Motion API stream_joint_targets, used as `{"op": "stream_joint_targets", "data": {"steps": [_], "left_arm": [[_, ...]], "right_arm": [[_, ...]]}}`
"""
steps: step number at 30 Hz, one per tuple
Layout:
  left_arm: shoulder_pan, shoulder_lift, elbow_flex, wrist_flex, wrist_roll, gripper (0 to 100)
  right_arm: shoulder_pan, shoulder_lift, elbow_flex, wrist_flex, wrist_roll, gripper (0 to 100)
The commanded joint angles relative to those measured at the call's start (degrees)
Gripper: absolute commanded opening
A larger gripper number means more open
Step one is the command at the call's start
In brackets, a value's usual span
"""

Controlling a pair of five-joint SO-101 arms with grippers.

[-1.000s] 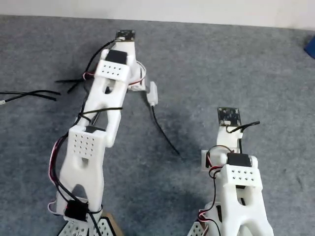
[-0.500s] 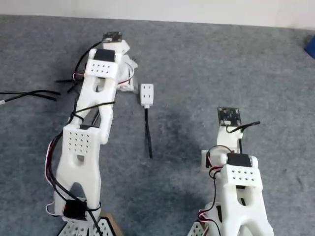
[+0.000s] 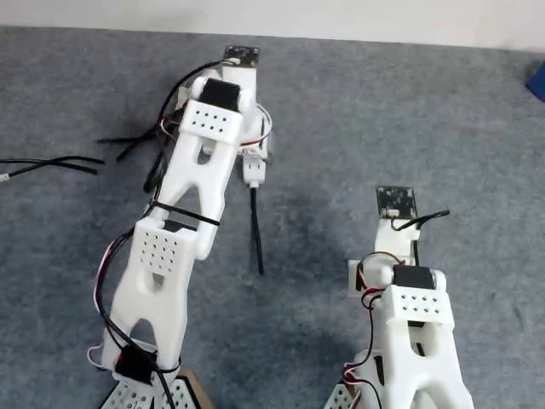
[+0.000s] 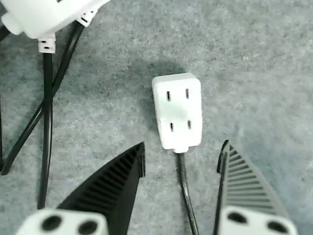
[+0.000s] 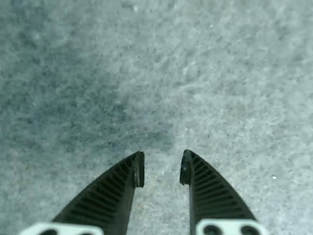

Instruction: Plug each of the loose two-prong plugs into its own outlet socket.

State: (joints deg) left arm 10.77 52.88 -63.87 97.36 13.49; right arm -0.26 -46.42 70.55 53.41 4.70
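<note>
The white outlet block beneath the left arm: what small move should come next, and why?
Probably lower the left gripper and close on the outlet block to steady it. The gripper is open and empty, the block lies face up just ahead of its fingertips, and all its slots are bare.

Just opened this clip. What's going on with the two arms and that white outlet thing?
The left gripper hovers open above a white outlet block, which lies flat on the grey table with its black cord trailing back toward the arm bases. Both of its sockets are empty, so nothing is plugged in yet. Loose black cables lie off to one side. The right gripper is open over bare table and holds nothing.
</note>
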Motion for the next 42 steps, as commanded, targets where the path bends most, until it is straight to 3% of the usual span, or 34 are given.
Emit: {"op": "stream_joint_targets", "data": {"steps": [1,15,18,22,25,27,29,33,39,42], "left_arm": [[0.4,2.9,-2.1,-1.6,-0.1,26],[0.7,8.1,-1.6,-6.7,-0.4,25],[0.7,8.1,-1.6,-6.6,-2.1,18],[1.7,8.1,-1.6,-6.2,-12.0,1],[1.8,7.7,-2.1,-1.5,-12.9,1],[1.6,7.4,-2.2,1.9,-18.5,0],[1.6,6.7,-2.3,4.2,-29.3,0],[0.4,-0.4,5.7,4.3,-40.7,0],[1.1,-20.8,35.1,4.3,-64.7,0],[2.3,-30.9,51.1,4.3,-67.8,0]], "right_arm": [[-0.6,0.2,-2.6,-0.4,0.2,13.4],[-0.6,0.2,-2.6,-0.4,0.2,13.4],[-0.6,0.2,-2.6,-0.4,0.2,13.4],[-0.6,0.2,-2.6,-0.4,0.2,13.4],[-0.6,0.2,-2.6,-0.4,0.2,13.4],[-0.6,0.2,-2.6,-0.4,0.3,13.4],[-0.6,0.2,-2.6,-0.4,0.4,13.4],[-0.6,0.2,-2.6,-0.4,0.5,13.4],[-0.6,0.2,-2.6,-0.4,0.5,13.4],[-0.6,0.2,-2.6,-0.4,0.6,13.4]]}}
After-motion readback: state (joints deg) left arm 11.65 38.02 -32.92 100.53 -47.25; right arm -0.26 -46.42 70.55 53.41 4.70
